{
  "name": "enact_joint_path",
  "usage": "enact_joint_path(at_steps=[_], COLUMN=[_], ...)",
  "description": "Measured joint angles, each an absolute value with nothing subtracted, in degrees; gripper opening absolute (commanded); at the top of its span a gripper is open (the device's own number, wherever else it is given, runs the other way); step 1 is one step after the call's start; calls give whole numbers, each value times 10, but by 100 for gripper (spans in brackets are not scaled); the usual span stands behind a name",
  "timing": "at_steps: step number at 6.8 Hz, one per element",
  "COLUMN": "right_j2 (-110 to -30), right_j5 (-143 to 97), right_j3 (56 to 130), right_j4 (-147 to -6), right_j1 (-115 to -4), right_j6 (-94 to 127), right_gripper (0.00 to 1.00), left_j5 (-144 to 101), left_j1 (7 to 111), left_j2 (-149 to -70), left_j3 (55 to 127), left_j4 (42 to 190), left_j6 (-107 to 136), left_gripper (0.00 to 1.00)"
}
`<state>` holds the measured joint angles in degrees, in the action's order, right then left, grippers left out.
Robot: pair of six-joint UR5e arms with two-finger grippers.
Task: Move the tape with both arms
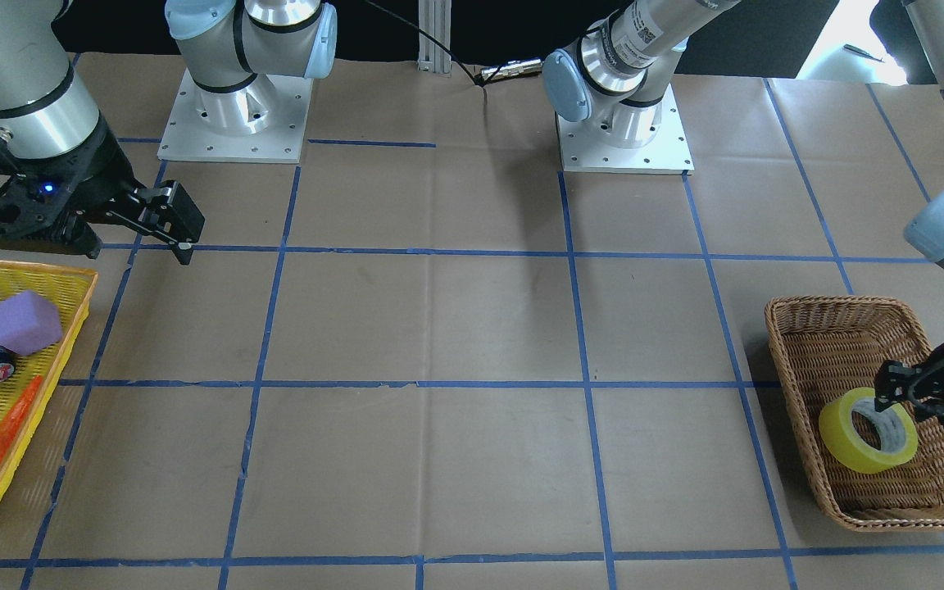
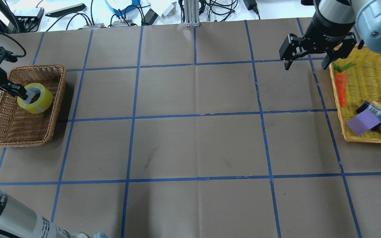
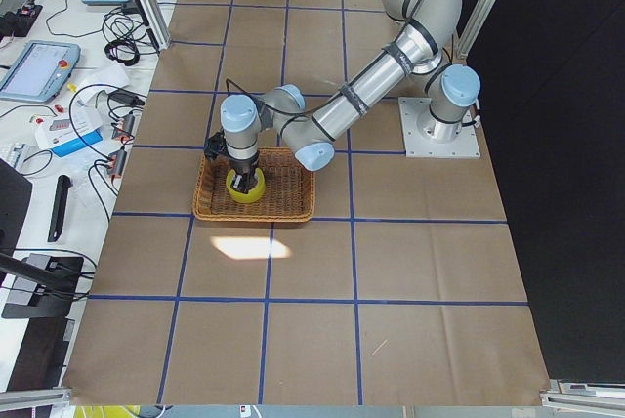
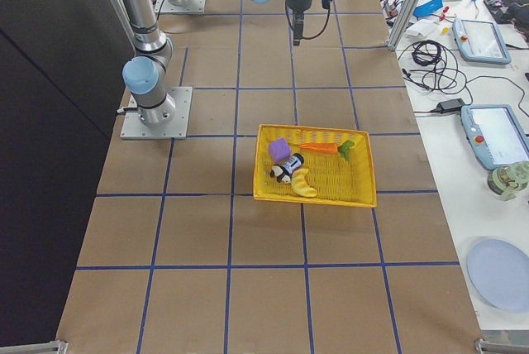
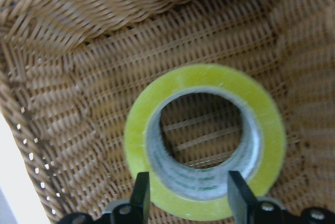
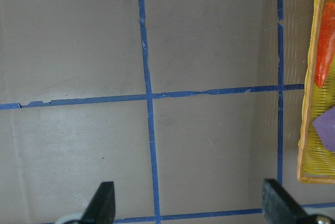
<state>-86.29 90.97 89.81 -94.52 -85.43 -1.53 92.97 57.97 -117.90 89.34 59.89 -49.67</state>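
Observation:
The yellow tape [image 2: 35, 99] lies flat in the brown wicker basket [image 2: 8, 132] at my left end of the table, its pale core facing my left gripper. It also shows in the front view [image 1: 849, 434] and the left wrist view [image 5: 209, 82]. My left gripper [image 2: 20, 93] [image 1: 886, 395] [image 5: 186, 182] is opening over the roll's near wall, with one finger [image 5: 140, 192] at the outer edge and the other at the core. My right gripper [image 2: 307, 66] [image 6: 188, 198] is open and empty, above the table beside the yellow tray.
The yellow tray [image 2: 369, 139] at my right end holds a carrot [image 2: 341, 86], a purple foam block [image 2: 361, 123], a croissant and a small bottle. Two arm bases [image 1: 234, 115] [image 1: 624, 123] stand at the table's robot side. Blue tape lines grid the brown table.

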Motion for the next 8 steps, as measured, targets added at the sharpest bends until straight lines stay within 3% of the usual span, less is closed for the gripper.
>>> enact_joint_path(at_steps=[2,5,8], right_j2=[-865,-871,-873], right_j5=[910,911,912], right_j3=[897,892,894], right_j4=[-944,-939,-937], right_j1=[-854,-860,-882], right_j6=[-14,-12,-6], right_gripper=[100,100,100], left_j5=[931,921,922], left_j1=[690,872,933], left_j2=[-1098,-986,-960], left_j3=[875,870,871], left_j4=[746,827,835], left_j6=[-312,-25,85], left_gripper=[100,100,100])
